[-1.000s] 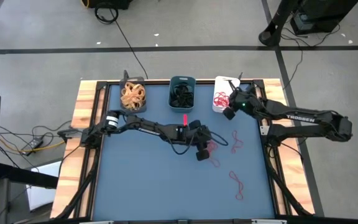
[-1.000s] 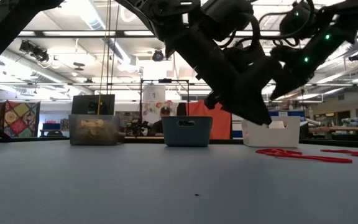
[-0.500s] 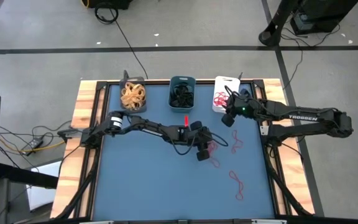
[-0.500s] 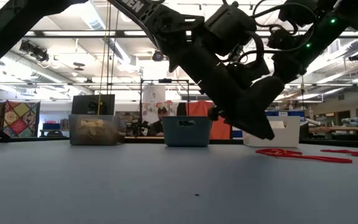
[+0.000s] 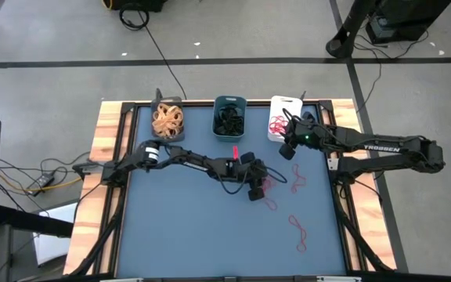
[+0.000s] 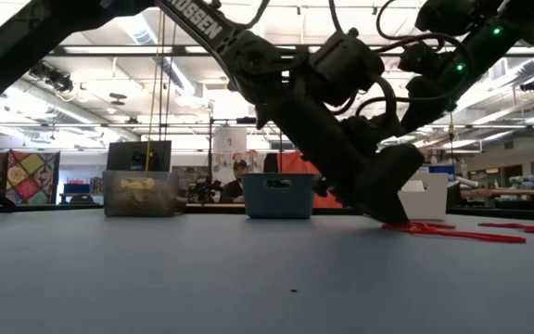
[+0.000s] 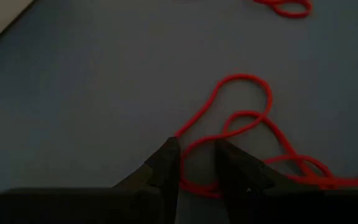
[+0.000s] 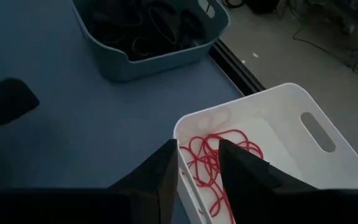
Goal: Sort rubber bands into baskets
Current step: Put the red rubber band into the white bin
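1. The left gripper (image 7: 194, 163) is down at the blue table (image 5: 178, 227), fingers parted astride a red rubber band (image 7: 241, 118), seemingly not clamping it.
2. The right gripper (image 8: 197, 163) hovers over the white basket (image 8: 328, 168), fingers apart and empty.
3. More red bands (image 5: 297, 227) lie on the table.

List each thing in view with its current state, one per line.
Left pincer: open, down on the mat astride a red rubber band.
Right pincer: open, empty, above the white basket.
White basket: holds red bands.
Teal basket: holds black bands.
Dark grey basket: holds tan bands.
Loose red bands: lying on the mat.
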Controlling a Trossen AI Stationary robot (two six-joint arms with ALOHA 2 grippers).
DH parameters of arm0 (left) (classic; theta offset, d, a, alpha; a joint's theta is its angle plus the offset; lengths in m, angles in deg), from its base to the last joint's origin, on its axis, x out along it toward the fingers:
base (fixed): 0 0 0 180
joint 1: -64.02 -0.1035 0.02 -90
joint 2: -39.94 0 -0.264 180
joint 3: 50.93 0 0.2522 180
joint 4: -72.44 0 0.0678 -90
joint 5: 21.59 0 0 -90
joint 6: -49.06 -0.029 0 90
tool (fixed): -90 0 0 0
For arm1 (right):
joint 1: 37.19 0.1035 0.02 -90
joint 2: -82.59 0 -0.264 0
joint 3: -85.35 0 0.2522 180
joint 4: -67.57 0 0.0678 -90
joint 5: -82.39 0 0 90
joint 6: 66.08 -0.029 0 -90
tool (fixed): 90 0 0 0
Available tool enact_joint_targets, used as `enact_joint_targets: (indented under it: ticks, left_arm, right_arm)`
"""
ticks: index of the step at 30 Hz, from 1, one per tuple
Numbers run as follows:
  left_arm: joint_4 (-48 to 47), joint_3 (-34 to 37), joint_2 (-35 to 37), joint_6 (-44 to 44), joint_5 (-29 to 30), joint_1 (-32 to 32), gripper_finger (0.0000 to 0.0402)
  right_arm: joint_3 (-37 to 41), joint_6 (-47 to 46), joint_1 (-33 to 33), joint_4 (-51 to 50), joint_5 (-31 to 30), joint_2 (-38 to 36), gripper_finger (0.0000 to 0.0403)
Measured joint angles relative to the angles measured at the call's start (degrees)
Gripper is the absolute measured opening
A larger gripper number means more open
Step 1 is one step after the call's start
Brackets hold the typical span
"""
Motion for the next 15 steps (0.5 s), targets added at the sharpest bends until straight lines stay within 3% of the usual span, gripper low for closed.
enact_joint_targets:
  ticks: [3,8,15]
  left_arm:
    - [-0.76,-0.03,0.0,1.55,0.02,-0.12,0.0088]
    - [-1.83,-0.07,0.02,1.51,0.81,-0.18,0.0011]
    - [-3.87,0.21,1.65,0.65,-0.39,-0.35,0.0003]
  right_arm:
    - [0.0,0.02,0.0,0.08,0.0,0.0,0.0128]
    - [0.0,-0.24,-0.04,0.93,0.32,0.0,0.0128]
    - [1.09,-1.5,0.27,1.48,6.48,0.41,0.0115]
